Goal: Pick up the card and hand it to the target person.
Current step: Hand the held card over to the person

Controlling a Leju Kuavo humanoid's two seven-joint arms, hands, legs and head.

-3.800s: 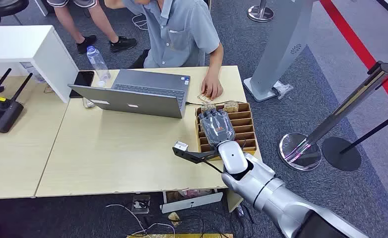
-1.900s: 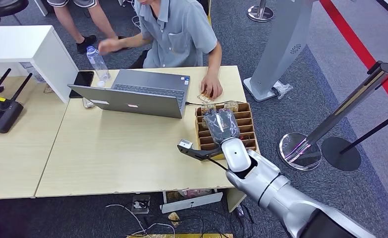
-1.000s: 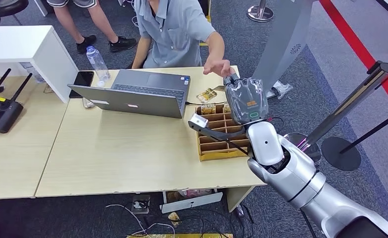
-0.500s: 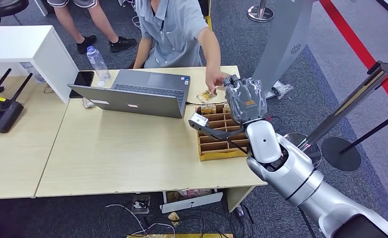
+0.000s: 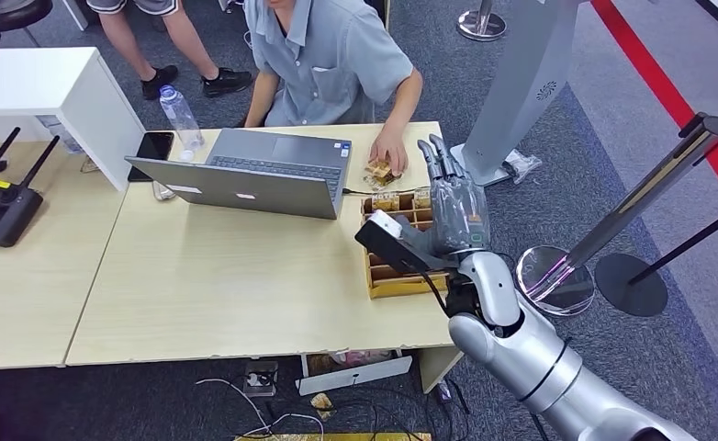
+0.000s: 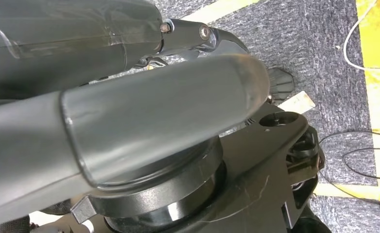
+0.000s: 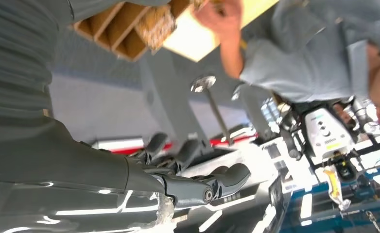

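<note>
Pale matt wood-grain tabletop (image 5: 199,276), brown wooden divider tray (image 5: 401,280), glossy dark plastic robot hand (image 5: 454,207), rough grey carpet floor (image 5: 557,184)

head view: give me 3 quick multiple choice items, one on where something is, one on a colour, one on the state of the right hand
1. Where is the person's hand?
A. on the laptop keys
B. on the table by the wooden tray
C. on the water bottle

2. What colour is the person's shirt?
A. grey-blue
B. red
C. white

3. The right hand is:
A. gripping the card
B. fingers extended, holding nothing
C. gripping the bottle

Answers:
1 B, it rests just beyond the wooden tray.
2 A, the shirt is grey-blue.
3 B, its fingers point up above the tray with nothing between them.
</note>
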